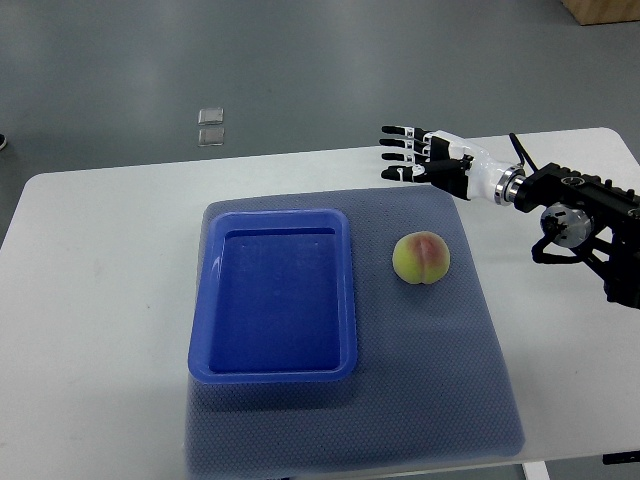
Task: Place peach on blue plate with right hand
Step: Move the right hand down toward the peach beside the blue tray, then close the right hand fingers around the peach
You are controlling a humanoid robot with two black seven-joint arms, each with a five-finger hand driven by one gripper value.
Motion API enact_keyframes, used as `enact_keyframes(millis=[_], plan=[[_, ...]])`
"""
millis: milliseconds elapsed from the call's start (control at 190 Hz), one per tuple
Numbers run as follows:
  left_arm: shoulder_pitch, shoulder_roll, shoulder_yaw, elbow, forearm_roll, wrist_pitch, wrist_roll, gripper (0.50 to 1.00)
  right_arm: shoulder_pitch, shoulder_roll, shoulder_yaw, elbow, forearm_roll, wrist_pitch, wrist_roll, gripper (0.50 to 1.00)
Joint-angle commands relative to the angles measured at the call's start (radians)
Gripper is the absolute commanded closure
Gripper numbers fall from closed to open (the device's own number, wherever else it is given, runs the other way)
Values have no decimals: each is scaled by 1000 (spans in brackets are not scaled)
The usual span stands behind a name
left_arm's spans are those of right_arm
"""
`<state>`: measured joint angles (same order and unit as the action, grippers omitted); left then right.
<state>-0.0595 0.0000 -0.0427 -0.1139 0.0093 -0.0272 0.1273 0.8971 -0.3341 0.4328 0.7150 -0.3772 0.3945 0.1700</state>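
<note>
A yellow-green peach (421, 258) with a pink blush lies on a grey-blue mat (430, 370), just right of the blue rectangular plate (271, 296). The plate holds nothing. My right hand (410, 156) comes in from the right edge and hovers above the table's far side, beyond and slightly right of the peach. Its fingers are spread and point left, holding nothing. The left arm does not show.
The mat lies on a white table (100, 300) with rounded corners. Two small clear squares (211, 125) lie on the grey floor beyond the table. A brown box corner (605, 10) shows at the top right.
</note>
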Motion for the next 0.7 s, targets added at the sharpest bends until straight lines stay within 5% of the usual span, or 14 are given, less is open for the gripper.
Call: enact_keyframes(millis=[0, 231, 452, 694], plan=[[0, 0, 1, -1, 0, 0, 0, 500, 22, -11, -6, 12, -208, 7, 0, 572], [1, 0, 1, 0, 0, 0, 0, 500, 56, -52, -6, 64, -673, 24, 8, 572], [1, 0, 1, -1, 0, 0, 0, 500, 94, -126, -8, 182, -772, 129, 8, 572], [0, 0, 1, -1, 0, 0, 0, 500, 94, -166, -51, 290, -871, 155, 8, 572]])
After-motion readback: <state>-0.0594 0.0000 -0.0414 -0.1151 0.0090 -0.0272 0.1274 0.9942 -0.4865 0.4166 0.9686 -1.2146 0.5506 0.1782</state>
